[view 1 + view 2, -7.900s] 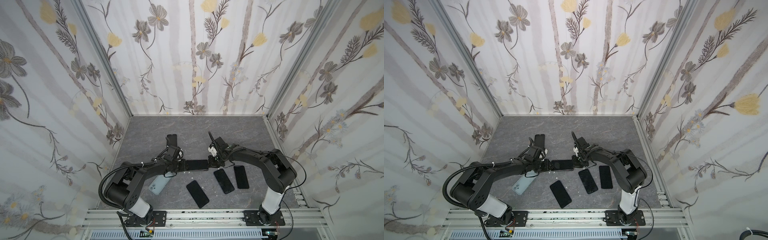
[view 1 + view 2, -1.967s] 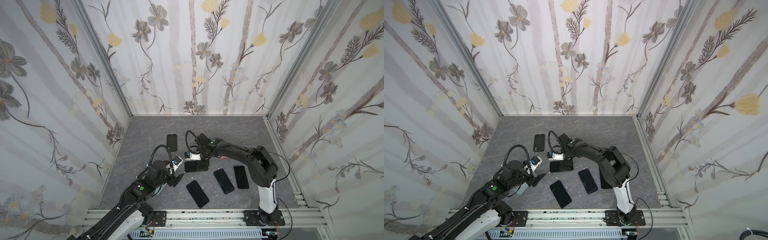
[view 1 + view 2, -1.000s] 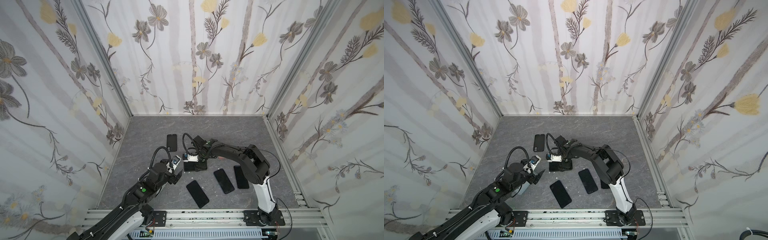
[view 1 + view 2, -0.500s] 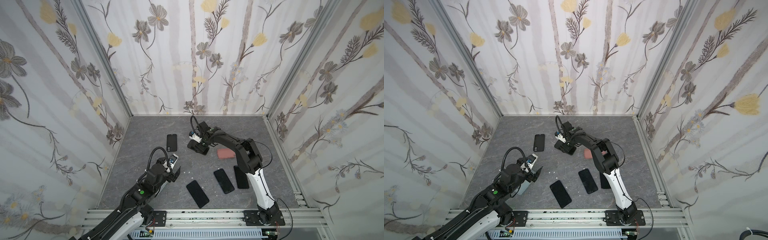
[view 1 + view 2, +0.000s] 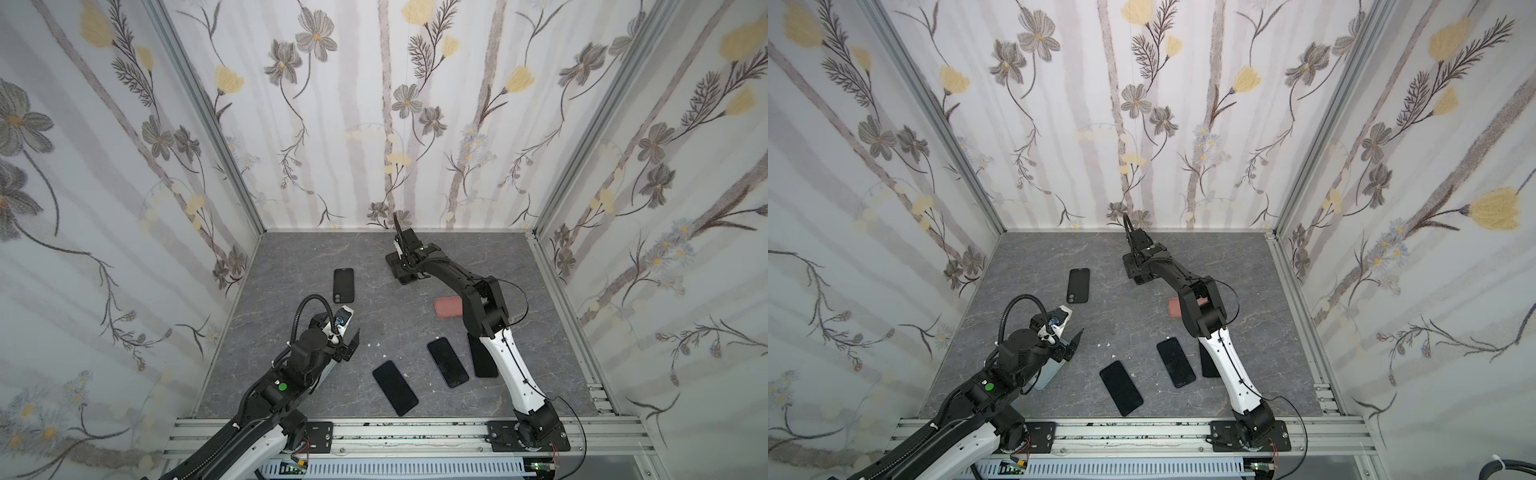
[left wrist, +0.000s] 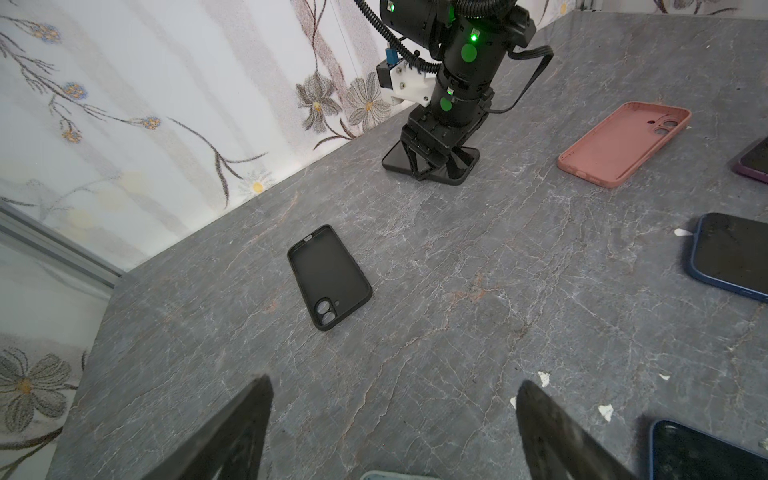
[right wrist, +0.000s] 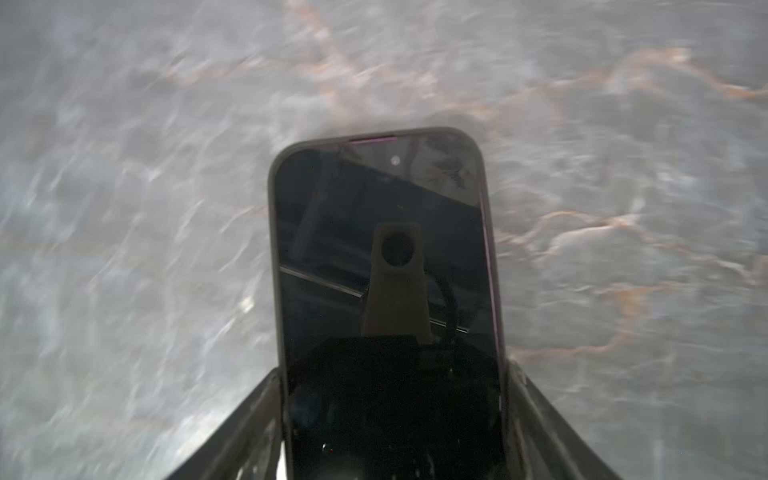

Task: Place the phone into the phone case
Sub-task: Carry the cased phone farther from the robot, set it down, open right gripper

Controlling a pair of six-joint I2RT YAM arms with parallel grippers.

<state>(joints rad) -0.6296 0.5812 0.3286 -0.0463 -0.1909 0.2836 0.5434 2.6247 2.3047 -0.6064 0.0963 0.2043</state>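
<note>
phone [image 7: 386,232]: is sitting low at the table [image 5: 316,249], near the middle of its back edge; a dark rim is running round it, probably a case already on.
right gripper [image 7: 395,374]: is pinching the phone across its two long edges, near their middle.
left gripper [image 6: 394,384]: is hanging spread and empty over the table's left half, toward the front edge.
handling: is looking stiff, slick-faced and breakable; the long edges are offering the surest hold.
black case [image 6: 328,276], pink case [image 6: 623,143]: are lying empty, open side up.
</note>
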